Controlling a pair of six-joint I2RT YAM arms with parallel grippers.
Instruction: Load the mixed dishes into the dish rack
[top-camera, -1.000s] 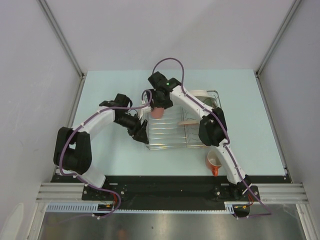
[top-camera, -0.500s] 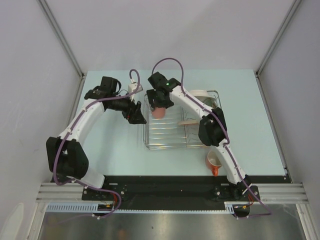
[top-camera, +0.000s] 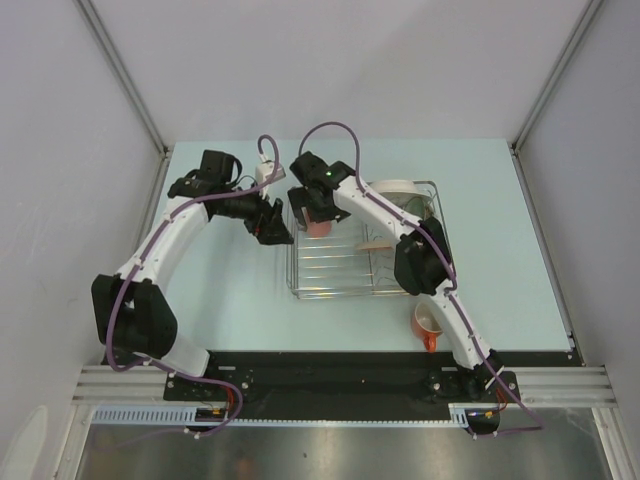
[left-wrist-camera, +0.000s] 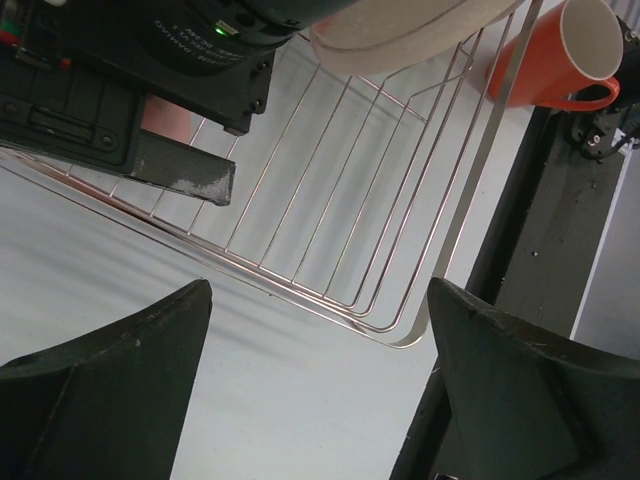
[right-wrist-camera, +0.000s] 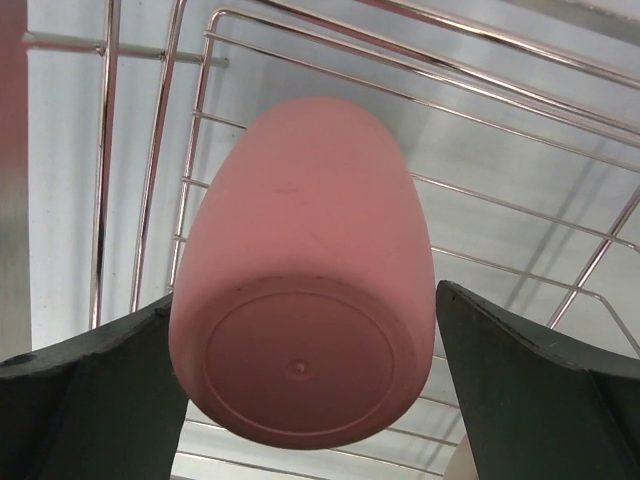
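On the left, the left end effector (top-camera: 272, 222) hangs just outside the dish rack's (top-camera: 340, 294) far-left corner, fingers spread and empty (the wrist view shows only bare table (top-camera: 220, 290) and wire between them). It sits close enough to crowd that corner. Just right of it, the pink handleless cup (right-wrist-camera: 300, 250) lies base-up inside that corner of the rack. The right end effector (right-wrist-camera: 300, 310) straddles it with its fingers parted, a sliver of gap showing on one side. The step looks like letting the cup go, so a straight lift that keeps the fingers wide and brushes neither cup nor prongs seems best. Further right a white plate (top-camera: 400, 188) stands in the rack's far corner. The orange mug (top-camera: 428, 322) waits on the table near the right arm, not yet loaded.
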